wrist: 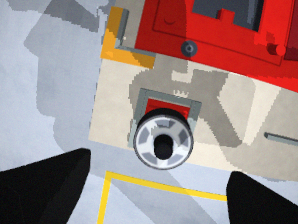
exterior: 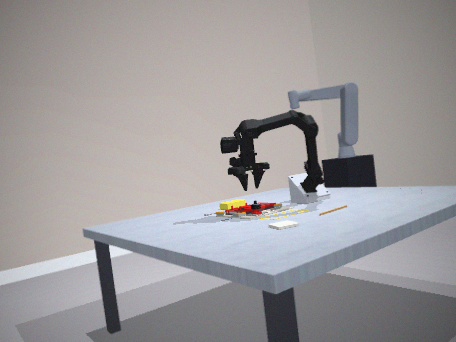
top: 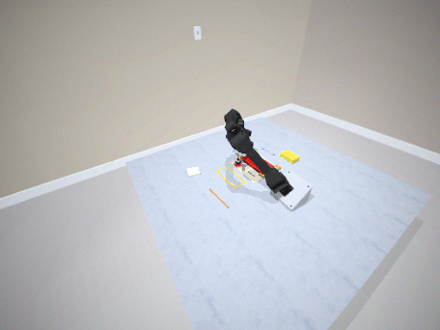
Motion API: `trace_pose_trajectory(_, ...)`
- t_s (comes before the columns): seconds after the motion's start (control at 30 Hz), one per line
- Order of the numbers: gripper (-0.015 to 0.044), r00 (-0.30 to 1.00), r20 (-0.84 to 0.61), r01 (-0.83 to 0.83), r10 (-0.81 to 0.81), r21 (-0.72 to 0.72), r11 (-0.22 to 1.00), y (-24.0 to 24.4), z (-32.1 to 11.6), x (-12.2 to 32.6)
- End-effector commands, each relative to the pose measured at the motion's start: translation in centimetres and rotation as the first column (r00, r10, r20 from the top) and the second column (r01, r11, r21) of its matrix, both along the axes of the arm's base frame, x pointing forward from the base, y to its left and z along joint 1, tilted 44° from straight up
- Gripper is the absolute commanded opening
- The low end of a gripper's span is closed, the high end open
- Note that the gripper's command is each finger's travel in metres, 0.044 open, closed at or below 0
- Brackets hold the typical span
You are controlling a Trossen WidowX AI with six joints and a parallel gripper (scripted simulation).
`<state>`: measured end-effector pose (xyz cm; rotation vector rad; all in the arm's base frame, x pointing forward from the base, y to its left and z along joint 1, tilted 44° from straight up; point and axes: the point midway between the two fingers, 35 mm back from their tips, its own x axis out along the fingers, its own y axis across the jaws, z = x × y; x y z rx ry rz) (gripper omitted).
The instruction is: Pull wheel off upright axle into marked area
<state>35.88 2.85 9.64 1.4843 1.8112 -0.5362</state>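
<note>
The wheel (wrist: 149, 151) (exterior: 256, 205) sits on its upright axle (wrist: 163, 148), black with a pale spoked face, on a small red and grey holder on the beige board (wrist: 107, 112). My gripper (exterior: 251, 188) (wrist: 160, 171) is open and empty, pointing down above the wheel. In the wrist view its fingers stand left and right of the wheel, not touching it. The marked area is a yellow outline (top: 235, 187) (wrist: 165, 186) flat on the table, just beside the board.
A red assembly (wrist: 225, 57) (top: 261, 166) lies on the board beside the wheel. A yellow block (top: 289, 156) (exterior: 233, 204), a white tile (top: 193, 171) (exterior: 283, 225) and an orange stick (top: 219, 198) (exterior: 333, 210) lie around it. A grey robot arm (exterior: 350, 117) stands behind the table.
</note>
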Motion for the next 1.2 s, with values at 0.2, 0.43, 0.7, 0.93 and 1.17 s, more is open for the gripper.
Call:
trace_pose_trajectory(0.2, 0.0300, 0.996, -0.063, 0.066, -0.065, 0.022, 0.998, -0.1, 0.3, -0.1)
trace_pose_trajectory(0.43, 0.0300, 0.996, -0.063, 0.066, -0.065, 0.022, 0.998, 0.4, 0.8, -0.7)
trace_pose_trajectory(0.7, 0.0300, 0.996, -0.063, 0.066, -0.065, 0.021, 0.998, 1.0, 0.1, -0.6)
trace_pose_trajectory(0.93, 0.0300, 0.996, -0.062, 0.066, -0.065, 0.022, 0.998, 3.6, -2.7, -0.8)
trace_pose_trajectory(1.17, 0.0300, 0.996, -0.062, 0.066, -0.064, 0.025, 0.998, 5.4, -4.6, -1.1)
